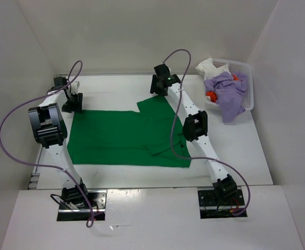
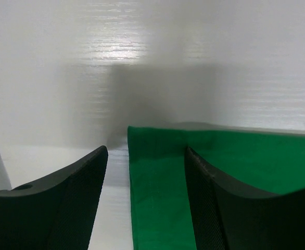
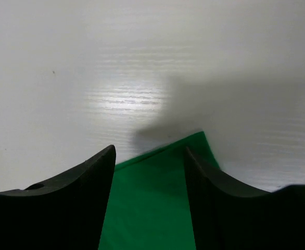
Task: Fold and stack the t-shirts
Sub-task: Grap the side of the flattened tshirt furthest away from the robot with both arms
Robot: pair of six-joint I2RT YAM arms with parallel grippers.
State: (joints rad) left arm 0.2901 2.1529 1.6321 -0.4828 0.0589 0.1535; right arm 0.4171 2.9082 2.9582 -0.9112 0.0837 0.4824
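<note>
From above, the green shirt (image 1: 121,138) is seen folded in half lengthwise on the table (image 1: 116,86), with the other shirts (image 1: 228,91) heaped in the basket (image 1: 247,73). At the left wrist, the left gripper (image 2: 146,148) is held spread astride a far corner, with nothing pinched. At the right wrist, the right gripper (image 3: 149,148) is likewise spread over a corner tip. The next fold is judged pending; both corners must be pinched.

Left hand (image 2: 145,152): fingers (image 2: 69,203) matt black, look like plastic, fine-grained pad faces. Betw. & under them, green t-shirt (image 2: 157,208), soft matt cloth, lying smooth. Right hand (image 3: 150,151): same dull black fingers, same green cloth below. Surface (image 3: 64,62) ahead of both hands: white, faint wood-grain lines, semi-gloss, glare patch. Well off to right of right hand: basket (image 1: 244,70), white plastic mesh, w/ crumpled lavender t-shirt (image 1: 226,94), white t-shirt (image 1: 211,66), bit of orange-red t-shirt (image 1: 211,96), all matt cloth.
</note>
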